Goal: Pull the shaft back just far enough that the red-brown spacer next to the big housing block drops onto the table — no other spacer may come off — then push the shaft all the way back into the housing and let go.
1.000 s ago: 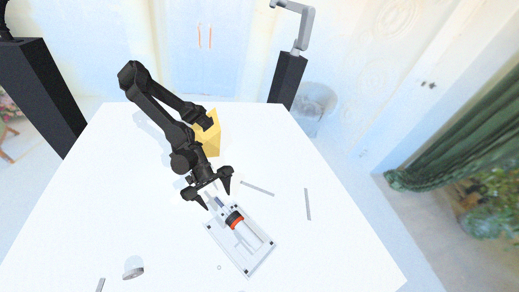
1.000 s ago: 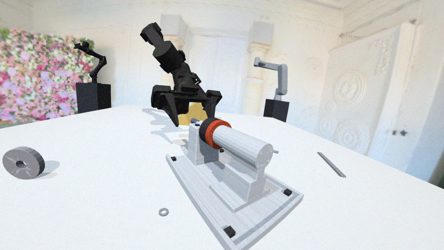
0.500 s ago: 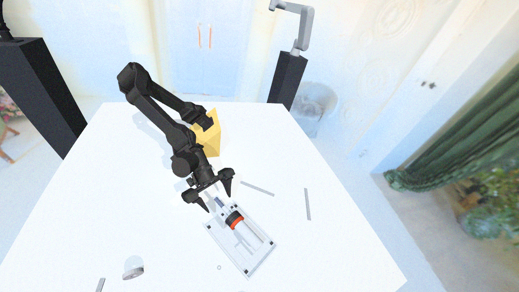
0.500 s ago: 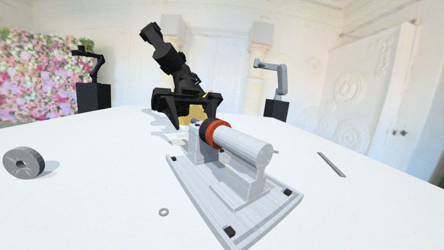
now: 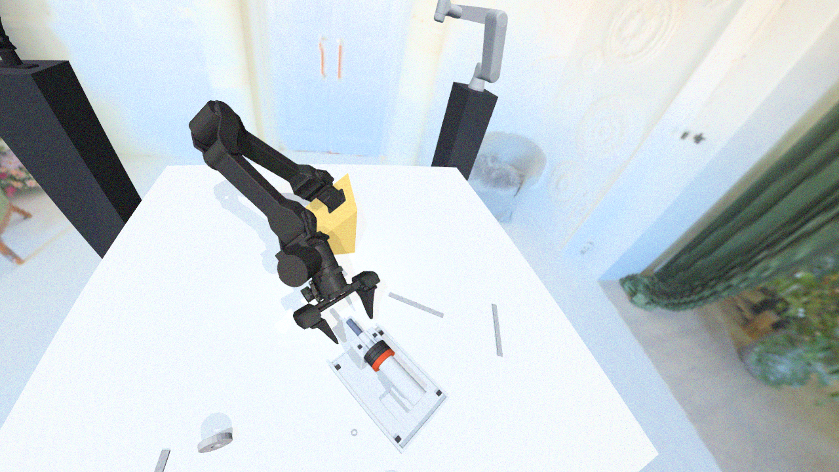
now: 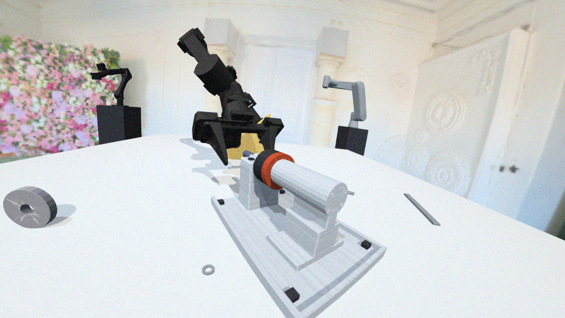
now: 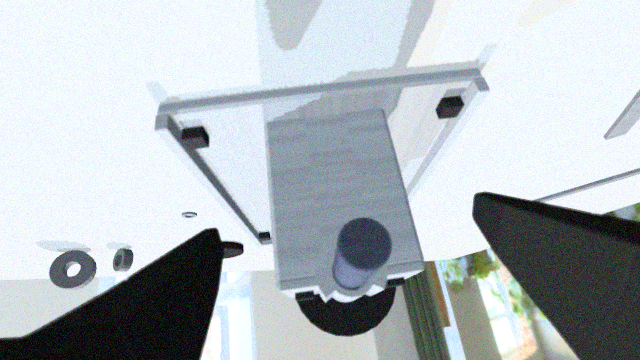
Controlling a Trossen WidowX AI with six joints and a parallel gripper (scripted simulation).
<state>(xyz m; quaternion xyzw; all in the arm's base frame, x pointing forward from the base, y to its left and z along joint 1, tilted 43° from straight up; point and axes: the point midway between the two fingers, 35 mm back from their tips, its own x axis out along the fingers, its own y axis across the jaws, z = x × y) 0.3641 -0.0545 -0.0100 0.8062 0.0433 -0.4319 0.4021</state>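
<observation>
Exterior view and top view both show the black jaws (image 5: 354, 330) (image 6: 249, 161) spread wide with nothing gripped, near the dark blue end of the shaft (image 5: 353, 326) (image 6: 247, 153) (image 7: 364, 245), which sticks out past the upright support block (image 6: 248, 185) (image 7: 340, 190). The red-brown spacer (image 5: 382, 359) (image 6: 269, 174) sits between black rings (image 5: 375, 350) (image 6: 260, 164) and the big pale cylindrical housing (image 5: 402, 376) (image 6: 306, 183), above the base plate (image 5: 423, 423) (image 6: 252, 253) on the white surface (image 5: 498, 410) (image 6: 130, 257). To the wrist camera, the shaft's end appears between the two separated fingers, touching neither.
</observation>
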